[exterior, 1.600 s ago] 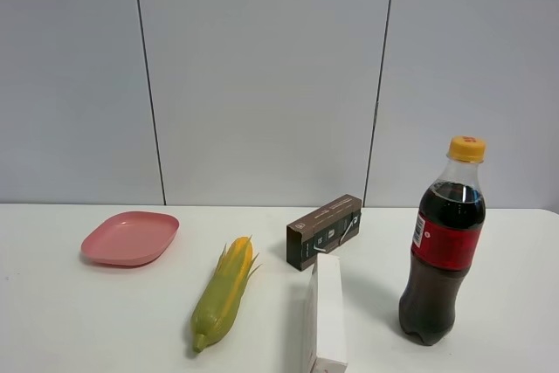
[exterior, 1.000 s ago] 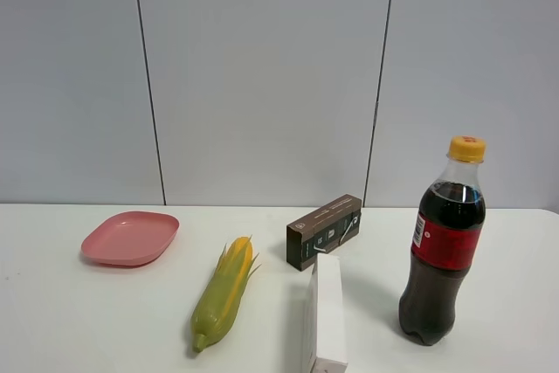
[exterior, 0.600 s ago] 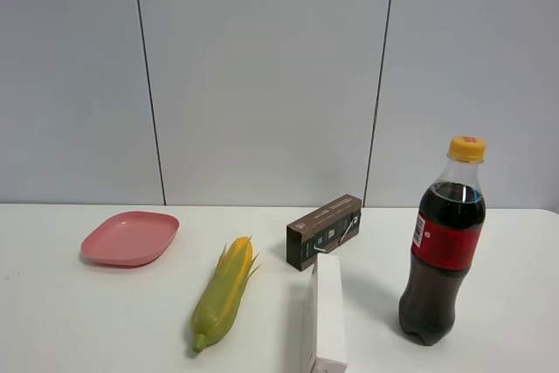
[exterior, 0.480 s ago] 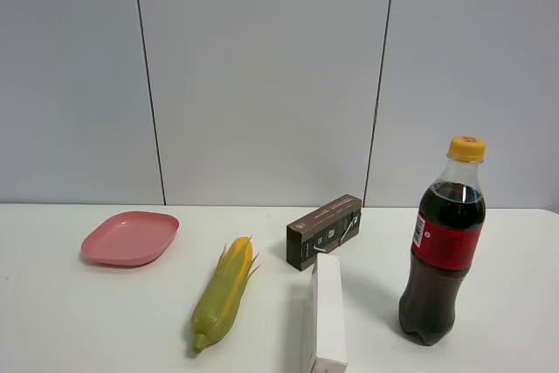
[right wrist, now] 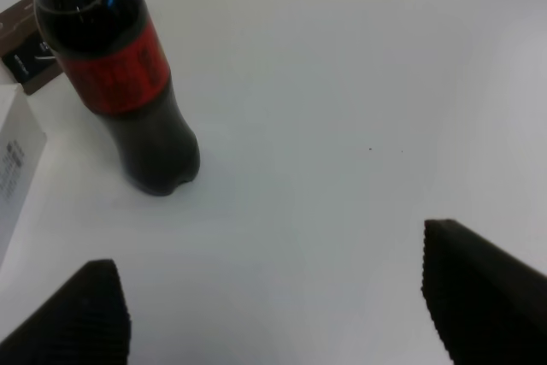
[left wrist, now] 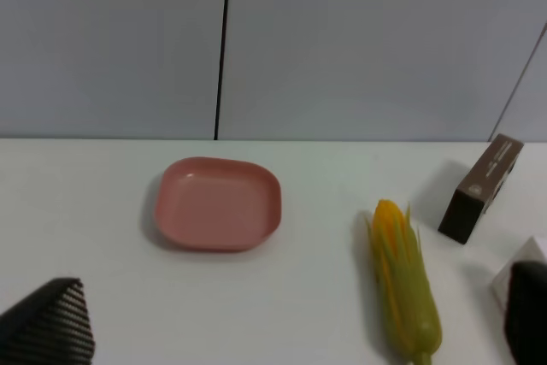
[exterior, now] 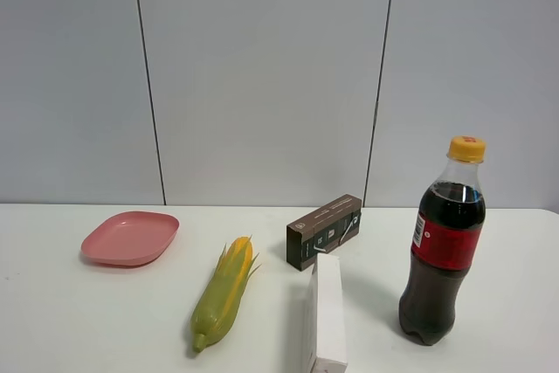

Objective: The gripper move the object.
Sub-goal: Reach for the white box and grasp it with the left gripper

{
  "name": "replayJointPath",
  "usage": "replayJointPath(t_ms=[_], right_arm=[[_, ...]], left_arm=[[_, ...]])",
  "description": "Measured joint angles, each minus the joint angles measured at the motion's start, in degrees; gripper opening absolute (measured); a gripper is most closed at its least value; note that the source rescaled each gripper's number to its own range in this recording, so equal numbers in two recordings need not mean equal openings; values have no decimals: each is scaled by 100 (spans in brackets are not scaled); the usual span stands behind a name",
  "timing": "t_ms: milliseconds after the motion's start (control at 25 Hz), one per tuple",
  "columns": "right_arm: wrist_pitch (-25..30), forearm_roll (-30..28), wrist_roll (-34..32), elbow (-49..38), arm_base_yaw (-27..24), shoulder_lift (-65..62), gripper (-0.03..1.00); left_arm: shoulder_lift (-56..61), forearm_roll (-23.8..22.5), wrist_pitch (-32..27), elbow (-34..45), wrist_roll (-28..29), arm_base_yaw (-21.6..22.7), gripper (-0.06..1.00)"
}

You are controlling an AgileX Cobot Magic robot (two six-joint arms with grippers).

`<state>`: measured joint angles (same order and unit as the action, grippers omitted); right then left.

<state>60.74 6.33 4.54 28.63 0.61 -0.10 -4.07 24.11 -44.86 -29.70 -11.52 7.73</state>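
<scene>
The long white carton (exterior: 326, 316) lies on the white table at the front centre, between the corn cob (exterior: 224, 293) and the cola bottle (exterior: 441, 246), with one end towards the camera. Neither gripper shows in the exterior high view. In the left wrist view my left gripper (left wrist: 286, 335) is open and empty, set back from the table's things; only a corner of the carton (left wrist: 511, 277) shows beside one dark finger. In the right wrist view my right gripper (right wrist: 278, 314) is open and empty, with the carton's (right wrist: 15, 168) side at the picture's edge beyond the bottle (right wrist: 120, 66).
A dark brown box (exterior: 323, 231) stands just behind the carton. A pink plate (exterior: 130, 238) sits at the left, and shows in the left wrist view (left wrist: 218, 203) with the corn (left wrist: 403, 292). A grey panelled wall stands behind the table.
</scene>
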Motion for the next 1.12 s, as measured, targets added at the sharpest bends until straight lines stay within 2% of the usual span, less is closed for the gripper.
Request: replayJointPath(t_ms=[560,1000,1120], right_arm=[[0,0,0,0,0,0,100],[0,0,0,0,0,0,100],[0,0,0,0,0,0,100]], left_arm=[[-1852,242,210,-67,-173,0,98],[-3577,18,-34,-1293,-184,0,98],[-4073,-34,-145,-1631,-184,-154,98]])
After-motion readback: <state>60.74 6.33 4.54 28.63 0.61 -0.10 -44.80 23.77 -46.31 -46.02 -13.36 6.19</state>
